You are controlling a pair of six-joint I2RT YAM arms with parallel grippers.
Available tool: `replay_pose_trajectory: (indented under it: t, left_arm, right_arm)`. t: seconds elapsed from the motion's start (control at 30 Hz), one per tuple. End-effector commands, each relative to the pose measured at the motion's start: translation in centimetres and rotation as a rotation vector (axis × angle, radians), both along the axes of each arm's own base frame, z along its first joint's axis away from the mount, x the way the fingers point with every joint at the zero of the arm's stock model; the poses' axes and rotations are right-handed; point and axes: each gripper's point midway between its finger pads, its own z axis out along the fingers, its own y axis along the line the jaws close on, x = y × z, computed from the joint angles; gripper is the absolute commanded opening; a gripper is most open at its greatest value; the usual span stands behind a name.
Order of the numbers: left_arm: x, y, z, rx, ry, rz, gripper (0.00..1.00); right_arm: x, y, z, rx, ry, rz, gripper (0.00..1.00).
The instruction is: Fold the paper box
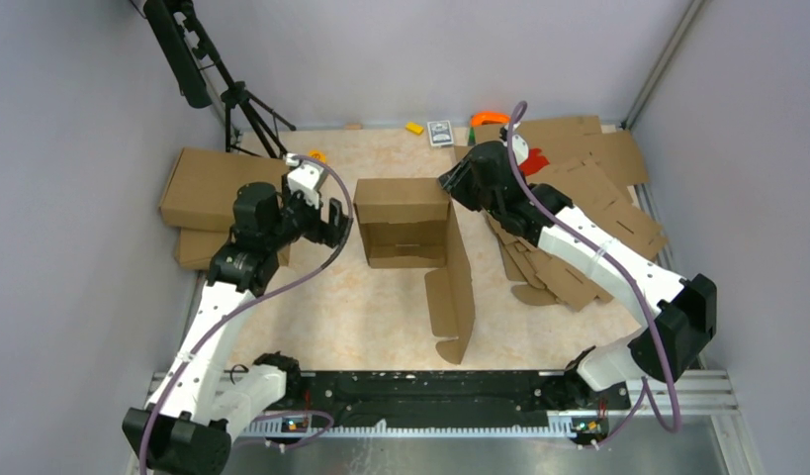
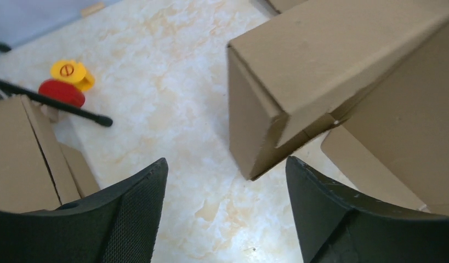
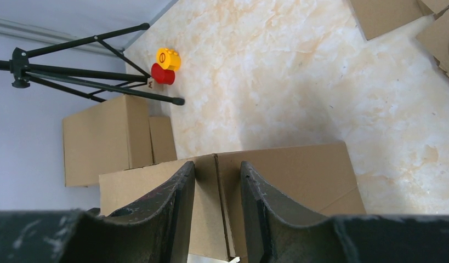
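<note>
We see the tabletop [image 1: 312,317], with the paper box [image 1: 405,223] mid-tabletop, half-formed, one panel standing. Right tool [image 3: 216,205] looks pinched on its right wall edge, contact partly hidden. Left tool [image 2: 225,213] spread wide, just beside the box.

Tabletop [image 1: 312,317]: pale cream marble-pattern surface. Brown corrugated cardboard box [image 1: 405,223], partly folded, sits mid-table toward far edge, one long flap [image 1: 452,297] running toward near edge. Stacked closed brown cardboard boxes [image 1: 218,188] at left edge. Heap of flat cut brown cardboard sheets [image 1: 588,213] along right edge into far-right corner. Black tripod legs [image 1: 254,117] at far-left corner; small yellow-and-red plastic piece [image 3: 166,66] beside them
</note>
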Motion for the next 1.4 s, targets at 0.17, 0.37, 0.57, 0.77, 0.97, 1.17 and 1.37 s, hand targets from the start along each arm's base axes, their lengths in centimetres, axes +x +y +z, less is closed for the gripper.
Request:
replay_pose_trajectory:
  t: [0.17, 0.37, 0.57, 0.77, 0.97, 1.17, 1.37]
  left_arm:
    - [-2.8, -2.9, 5.8, 0.179, -0.351, -0.299, 0.99]
    - [-3.1, -3.9, 7.7, 0.340, -0.487, -0.367, 0.96]
    - [-1.4, -6.4, 5.7, 0.550, -0.447, -0.465, 0.93]
    - [-0.8, -8.8, 4.5, 0.608, -0.465, -0.518, 0.91]
    - [0.9, -10.2, 3.8, 0.740, -0.513, -0.460, 0.88]
    - [1.5, -11.1, 2.4, 0.800, -0.493, -0.473, 0.88]
    - [2.4, -11.3, 2.3, 0.829, -0.507, -0.417, 0.77]
  right_arm:
    - [-0.4, 0.6, 0.2, -0.020, 0.005, 0.037, 0.34]
    - [-0.3, 0.9, 0.2, -0.012, 0.007, 0.043, 0.34]
    - [-0.3, 1.0, 0.3, -0.003, 0.006, 0.045, 0.34]
    - [-0.3, 1.0, 0.5, -0.004, 0.003, 0.047, 0.34]
    - [-0.4, 1.1, 0.4, -0.004, 0.005, 0.052, 0.34]
    - [-0.3, 1.0, 0.5, -0.003, 0.004, 0.052, 0.34]
    - [-0.4, 1.1, 0.3, -0.003, 0.009, 0.057, 0.34]
